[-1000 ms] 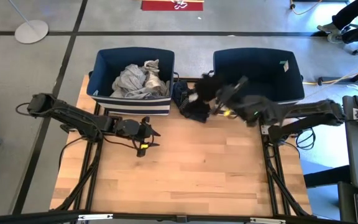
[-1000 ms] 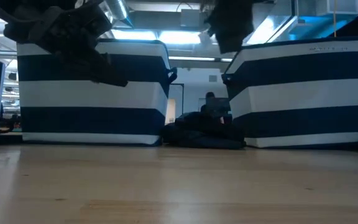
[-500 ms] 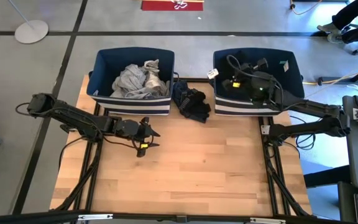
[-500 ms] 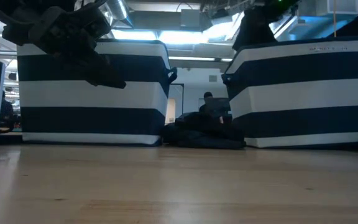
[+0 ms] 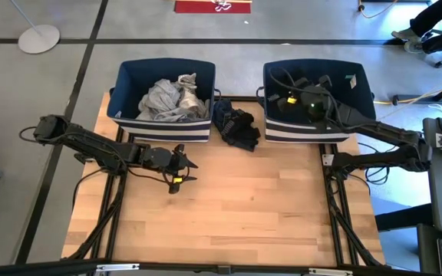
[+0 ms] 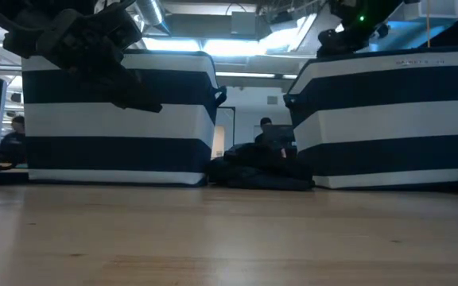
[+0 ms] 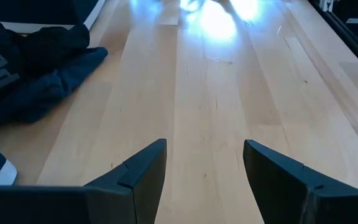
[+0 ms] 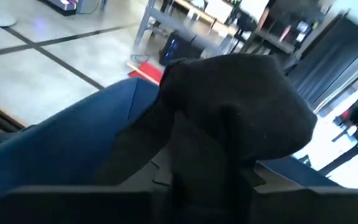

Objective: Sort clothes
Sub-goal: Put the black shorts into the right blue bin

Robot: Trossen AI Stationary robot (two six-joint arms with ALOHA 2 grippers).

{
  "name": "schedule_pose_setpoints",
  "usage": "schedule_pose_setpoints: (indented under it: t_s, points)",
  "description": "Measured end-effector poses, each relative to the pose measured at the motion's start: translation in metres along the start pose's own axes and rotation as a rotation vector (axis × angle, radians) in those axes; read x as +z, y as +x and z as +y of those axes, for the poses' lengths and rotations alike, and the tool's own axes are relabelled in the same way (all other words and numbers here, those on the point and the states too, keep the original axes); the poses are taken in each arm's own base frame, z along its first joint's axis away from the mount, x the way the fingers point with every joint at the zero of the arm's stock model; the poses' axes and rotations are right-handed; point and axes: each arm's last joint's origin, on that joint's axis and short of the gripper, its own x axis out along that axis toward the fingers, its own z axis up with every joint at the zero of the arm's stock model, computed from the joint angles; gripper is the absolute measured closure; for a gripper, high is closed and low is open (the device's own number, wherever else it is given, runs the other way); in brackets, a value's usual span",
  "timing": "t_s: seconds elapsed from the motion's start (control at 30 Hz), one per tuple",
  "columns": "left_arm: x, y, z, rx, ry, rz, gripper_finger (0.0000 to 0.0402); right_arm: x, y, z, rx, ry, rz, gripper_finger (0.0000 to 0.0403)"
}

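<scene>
A black garment [image 8: 241, 106] drapes over the right gripper [image 5: 294, 98] above the right bin [image 5: 359, 115], grip cannot be told; pale clothes [image 5: 167, 98] fill the upper-left bin [image 5: 125, 77]; dark clothes [image 5: 235, 126] between bins remain; left gripper [image 5: 189, 170] spread, empty.

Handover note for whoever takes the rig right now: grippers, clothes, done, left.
Left gripper: open, empty, above the bare table.
Right gripper: over the right bin, black garment draped at its fingers; grip unclear.
Light garments: in the left bin.
Dark pile: on the table between the bins.
Done: light clothes binned.
Left: drop the black piece, then move the dark pile.
</scene>
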Motion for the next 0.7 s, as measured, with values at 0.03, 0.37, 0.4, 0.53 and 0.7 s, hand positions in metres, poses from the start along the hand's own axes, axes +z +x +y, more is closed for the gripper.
schedule_pose_setpoints:
  t_s: [0.03,0.37,0.4,0.53,0.7]
  points:
    - [0.0,0.0,0.0,0.0,0.0,-0.001,0.02,-0.002,0.002,0.0,0.012,0.02,0.015,0.032]
    - [0.0,0.0,0.0,0.0,-0.026,0.004,0.02,-0.008,0.007,-0.005,0.041,0.045,0.07,0.0215]
    - [0.0,0.0,0.0,0.0,-0.028,0.003,0.02,-0.006,0.005,-0.007,0.04,0.044,0.072,0.0202]
    - [-0.001,0.0,0.0,0.0,-0.047,0.006,0.02,0.01,-0.005,-0.019,0.065,0.102,0.082,0.0159]
    - [-0.001,0.0,0.0,0.001,-0.046,0.009,0.0199,0.031,-0.019,-0.034,0.173,0.198,0.08,0.0132]
